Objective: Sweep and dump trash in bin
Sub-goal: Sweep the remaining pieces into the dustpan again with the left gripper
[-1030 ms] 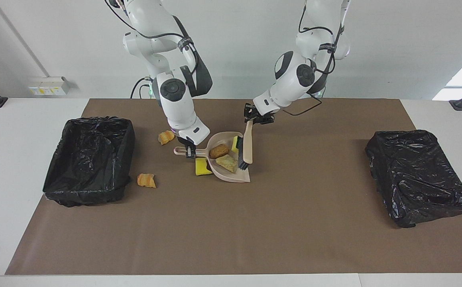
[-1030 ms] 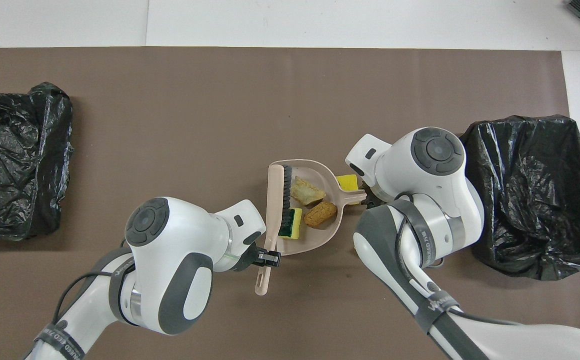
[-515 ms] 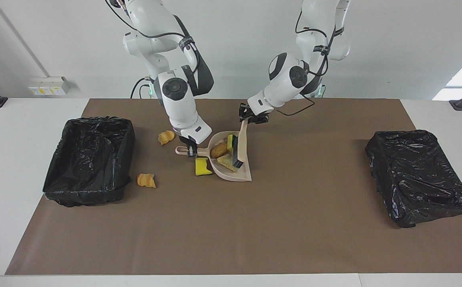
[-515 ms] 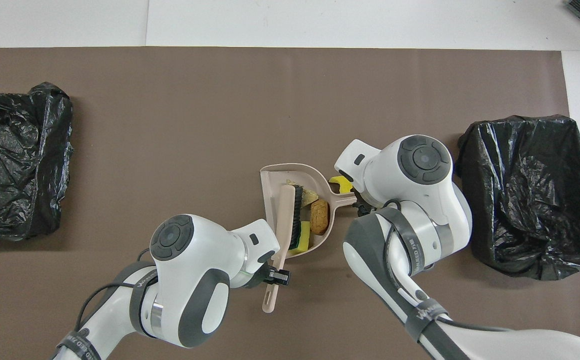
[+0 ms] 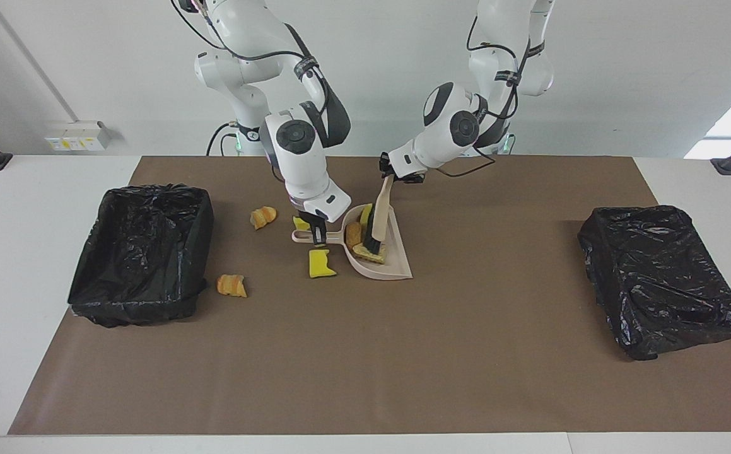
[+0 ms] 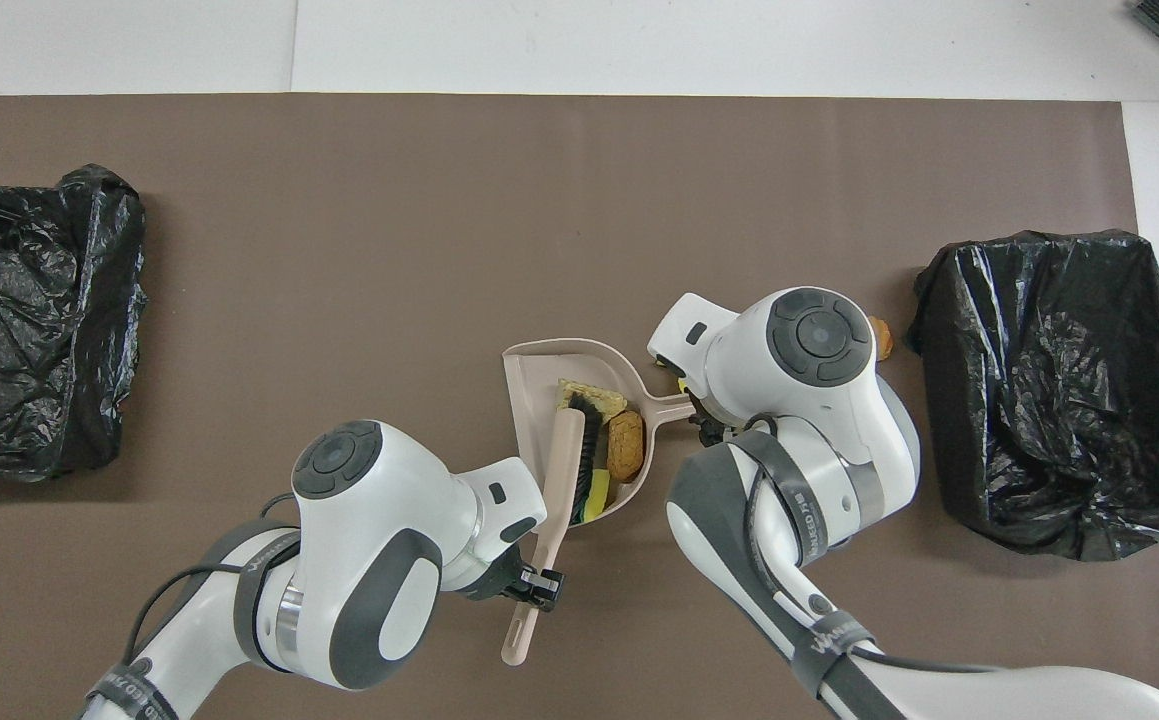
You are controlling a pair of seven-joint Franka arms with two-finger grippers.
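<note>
Since the earlier frames, the dustpan (image 5: 383, 255) has shifted toward the left arm's end of the table and turned; a yellow sponge piece (image 5: 321, 263) is lying on the brown mat (image 5: 365, 353) just beside the pan's handle. The right gripper (image 5: 318, 234), reaching steeply down from a bent elbow, is clamping that handle with its fingers closed. The left gripper (image 5: 395, 174), its forearm sloping down over the pan, is gripping the upper handle of the beige brush (image 5: 378, 217) with its fingers closed; the black bristles are pressing into the pan against a sponge piece (image 5: 370, 253) and a brown bread piece (image 5: 354, 234). Another small yellow piece (image 5: 302, 223) is lying just beside the right gripper, toward the robots. Two orange croissant pieces (image 5: 263, 217) (image 5: 231, 285) are lying loose on the mat between the right gripper and the black-lined bin (image 5: 141, 252) at the right arm's end. A second lined bin (image 5: 661, 280) is sitting well apart from the left gripper at the left arm's end. Lettering on the arm straps is showing in the overhead view but is too small to read with confidence.
</note>
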